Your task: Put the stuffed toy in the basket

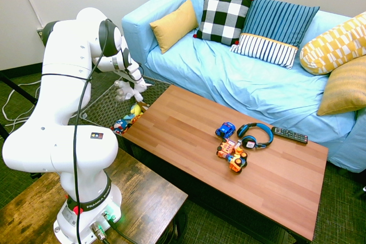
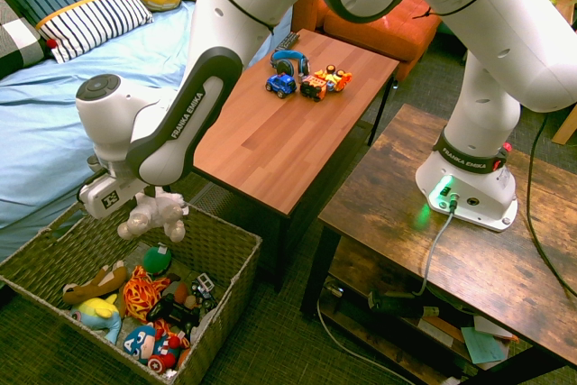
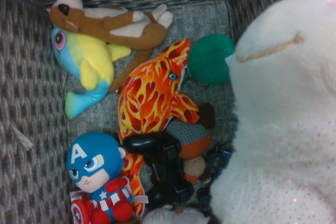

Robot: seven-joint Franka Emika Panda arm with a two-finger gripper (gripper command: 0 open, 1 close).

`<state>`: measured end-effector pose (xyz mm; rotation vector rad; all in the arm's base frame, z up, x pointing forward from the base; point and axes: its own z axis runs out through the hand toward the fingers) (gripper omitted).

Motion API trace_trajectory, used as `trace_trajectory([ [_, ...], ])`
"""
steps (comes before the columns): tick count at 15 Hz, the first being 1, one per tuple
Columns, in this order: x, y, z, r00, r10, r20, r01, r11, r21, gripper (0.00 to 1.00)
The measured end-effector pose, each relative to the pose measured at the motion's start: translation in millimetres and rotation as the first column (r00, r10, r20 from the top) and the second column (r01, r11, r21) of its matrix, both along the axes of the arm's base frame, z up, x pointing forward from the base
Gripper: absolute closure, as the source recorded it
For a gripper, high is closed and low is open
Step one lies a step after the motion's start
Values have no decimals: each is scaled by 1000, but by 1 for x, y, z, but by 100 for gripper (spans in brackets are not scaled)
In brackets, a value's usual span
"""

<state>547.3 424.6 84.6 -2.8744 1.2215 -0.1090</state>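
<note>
FRANKA EMIKA: arm (image 2: 185, 114) | A: superhero plush head (image 3: 90, 160)

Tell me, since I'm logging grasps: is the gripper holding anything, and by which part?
Yes. The gripper is shut on the white stuffed toy, held at its top with the limbs dangling, above the basket. Which body part exactly cannot be told.

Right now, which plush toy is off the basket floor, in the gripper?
The white fluffy stuffed toy, hanging from the shut gripper above the woven basket. The brown monkey plush, the flame-patterned plush and the blue-helmeted hero plush lie inside.
</note>
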Motion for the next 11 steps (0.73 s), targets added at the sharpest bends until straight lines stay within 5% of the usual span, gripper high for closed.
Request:
trace_trajectory([
  [11, 17, 14, -6, 999, 19, -27, -20, 999, -33, 0],
])
